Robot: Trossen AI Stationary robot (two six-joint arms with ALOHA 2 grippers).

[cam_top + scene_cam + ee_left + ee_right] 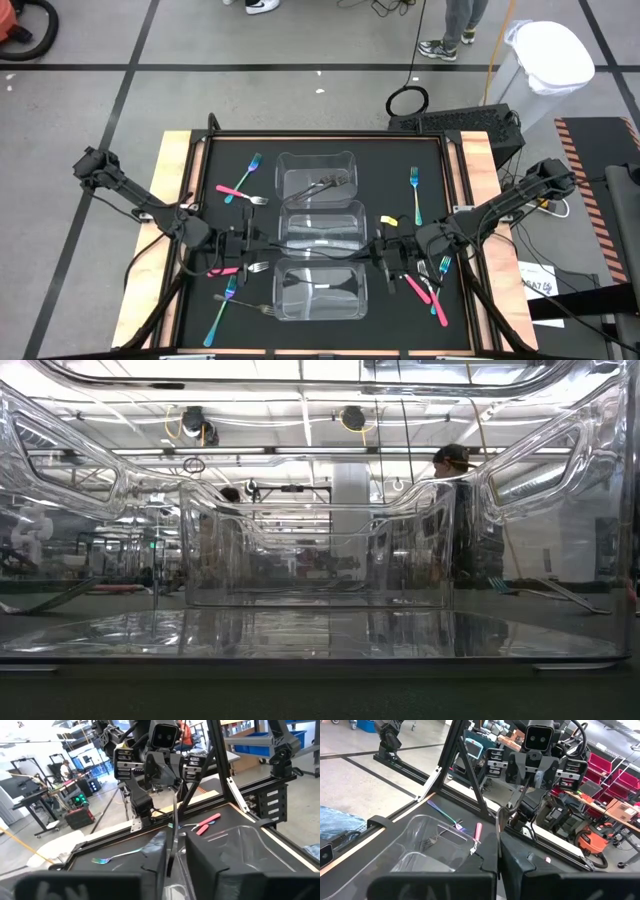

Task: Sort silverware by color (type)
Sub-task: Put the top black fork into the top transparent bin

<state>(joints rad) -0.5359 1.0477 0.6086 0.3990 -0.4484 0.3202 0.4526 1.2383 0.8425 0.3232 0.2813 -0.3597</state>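
While the right pincer (499,856) is clamped together on a dark grey fork (499,827), holding it level in the air, the left pincer (172,866) sits about the same fork from the other side, and I cannot tell whether it is already clamped on the metal or just short of it. Both arms meet nose to nose above the middle container (290,212) of three clear ones set in a row down the centre of the counter (440,170). By my reading, the step in hand is a pass of this grey fork from the right arm to the left. The far container (283,160) already holds grey forks (325,184), so it looks like the home for that kind. Outward from there, pink and teal forks lie loose on the counter: a crossed pair (240,190) on the left side, a teal one (415,192) on the right, and pink ones (425,290) by the near right corner. I judge the sort to be in its early part, since most coloured pieces lie outside the containers. The next move calls for the left pincer to have a firm hold before the right one lets go, otherwise the thin fork may slip or swing, and then a short carry to the far container.
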